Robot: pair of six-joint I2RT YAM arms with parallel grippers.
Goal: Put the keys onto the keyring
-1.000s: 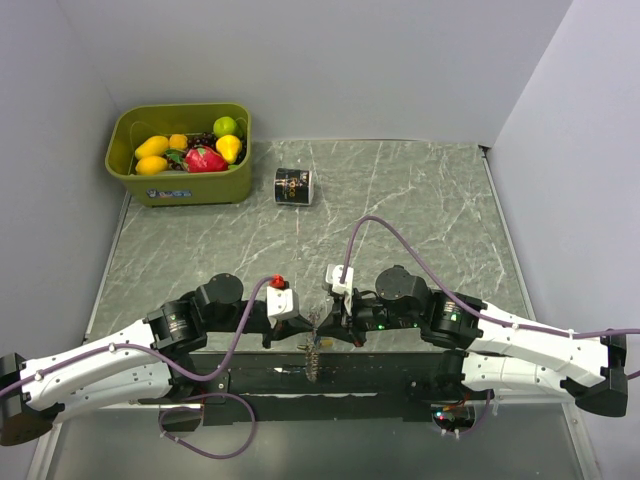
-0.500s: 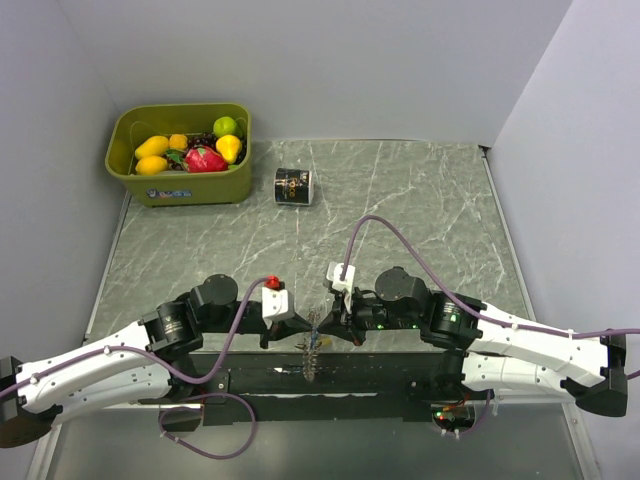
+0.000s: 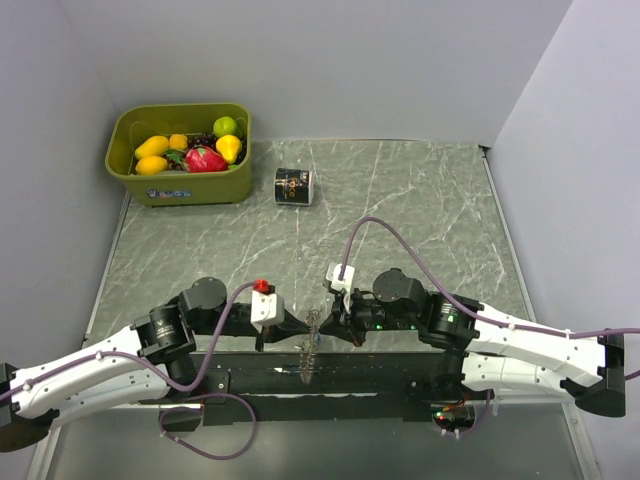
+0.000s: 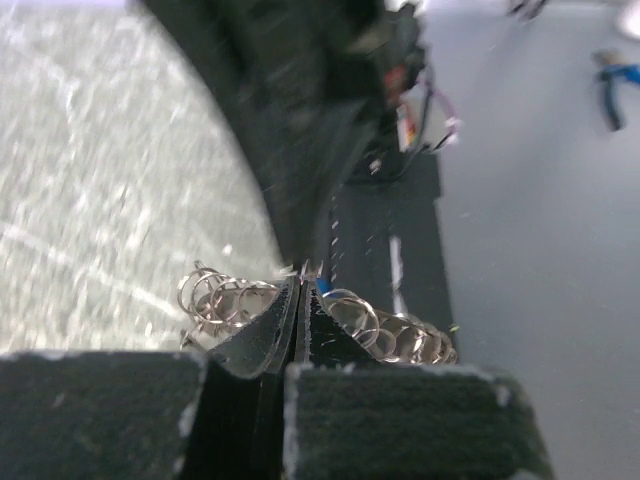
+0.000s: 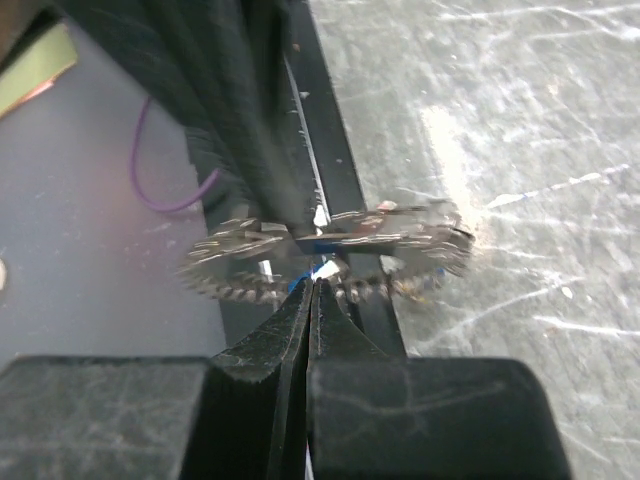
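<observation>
The grey marbled worktop stretched away beyond the keyring, which hung on edge at the worktop's near edge, above the black rail. The left arm reached in from the keyring's left and the right arm from its right, so the two met at it. Far beyond the keyring and to its left stood a green bin of fruit, and a small black can lay far beyond the keyring, almost straight out from it. The left claw was clamped on the keyring, its fingers pressed together with silver loops showing on both sides of the tips. The right claw was pinched tight on a blue key just under the keyring's rim. Silver keys fringed the keyring like teeth.
</observation>
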